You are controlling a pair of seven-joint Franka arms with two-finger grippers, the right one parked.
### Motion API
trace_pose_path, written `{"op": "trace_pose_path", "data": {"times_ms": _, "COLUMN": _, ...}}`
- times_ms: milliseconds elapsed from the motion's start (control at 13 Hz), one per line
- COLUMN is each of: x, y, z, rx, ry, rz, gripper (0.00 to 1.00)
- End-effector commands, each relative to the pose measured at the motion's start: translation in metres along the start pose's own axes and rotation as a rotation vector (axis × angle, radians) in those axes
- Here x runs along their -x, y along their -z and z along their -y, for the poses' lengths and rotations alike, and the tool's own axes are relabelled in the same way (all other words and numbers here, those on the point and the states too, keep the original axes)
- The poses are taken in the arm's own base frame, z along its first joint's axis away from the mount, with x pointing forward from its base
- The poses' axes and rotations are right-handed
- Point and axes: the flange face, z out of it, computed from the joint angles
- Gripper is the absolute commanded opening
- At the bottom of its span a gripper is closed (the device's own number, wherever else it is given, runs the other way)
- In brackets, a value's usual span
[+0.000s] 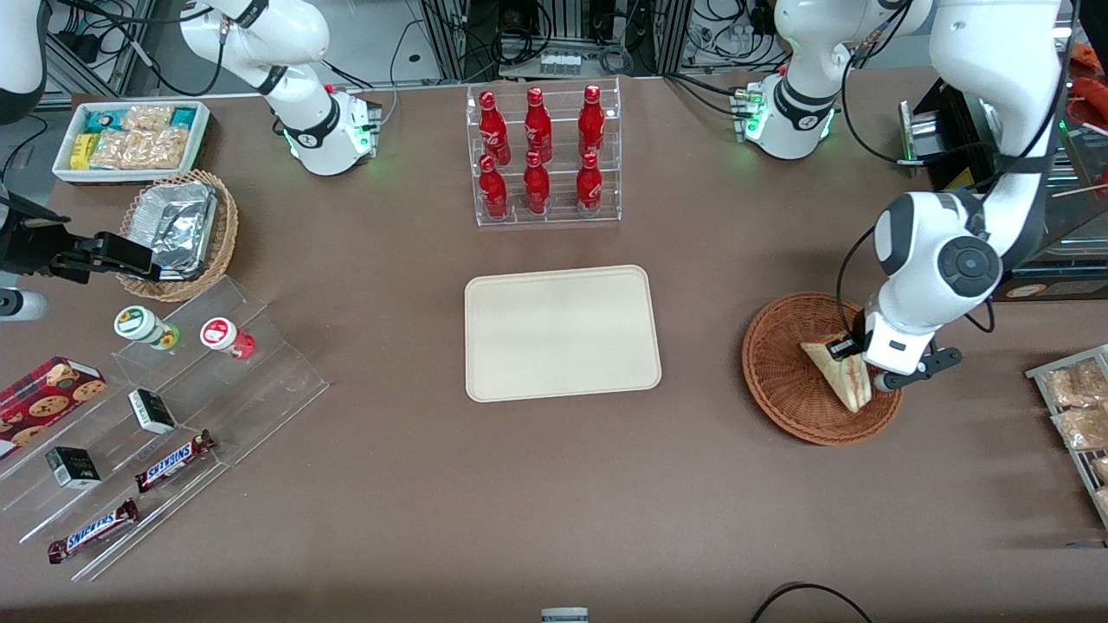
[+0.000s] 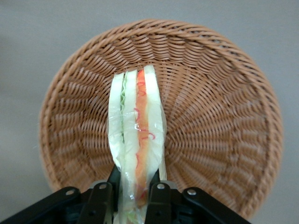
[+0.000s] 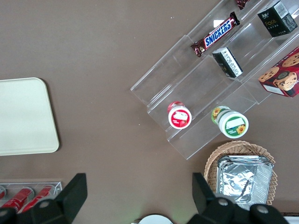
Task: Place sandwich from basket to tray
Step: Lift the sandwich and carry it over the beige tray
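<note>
The sandwich (image 1: 841,372) is a wrapped wedge of white bread with red and green filling, in the reddish-brown wicker basket (image 1: 783,381) toward the working arm's end of the table. My left gripper (image 1: 866,368) is over the basket and closing on the sandwich. In the left wrist view the black fingers (image 2: 159,196) press both bread faces of the sandwich (image 2: 136,135), filling edge toward the camera, over the basket floor (image 2: 215,116). The cream-beige tray (image 1: 561,332) lies flat at the table's middle with nothing on it.
A clear rack of red bottles (image 1: 541,156) stands farther from the front camera than the tray. Toward the parked arm's end are a clear stepped shelf (image 1: 173,407) with snacks, a tan basket with foil container (image 1: 177,229) and a white snack bin (image 1: 130,138). Bagged snacks (image 1: 1078,407) lie beside the basket.
</note>
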Motion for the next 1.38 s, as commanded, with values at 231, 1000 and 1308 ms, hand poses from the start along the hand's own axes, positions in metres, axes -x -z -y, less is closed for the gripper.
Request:
{"op": "trace_pose_path", "data": {"times_ms": 231, "x": 0.033, "y": 0.146, "z": -0.11, "rx": -0.06, "ry": -0.148, "rz": 0.011, "gripper": 0.0}}
{"op": "trace_pose_path", "data": {"times_ms": 1000, "x": 0.169, "y": 0.073, "z": -0.376, "rx": -0.031, "ry": -0.35, "rz": 0.019, "gripper": 0.0}}
{"op": "trace_pose_path", "data": {"times_ms": 1308, "x": 0.199, "y": 0.028, "z": -0.416, "rx": 0.009, "ry": -0.35, "rz": -0.008, "gripper": 0.0}}
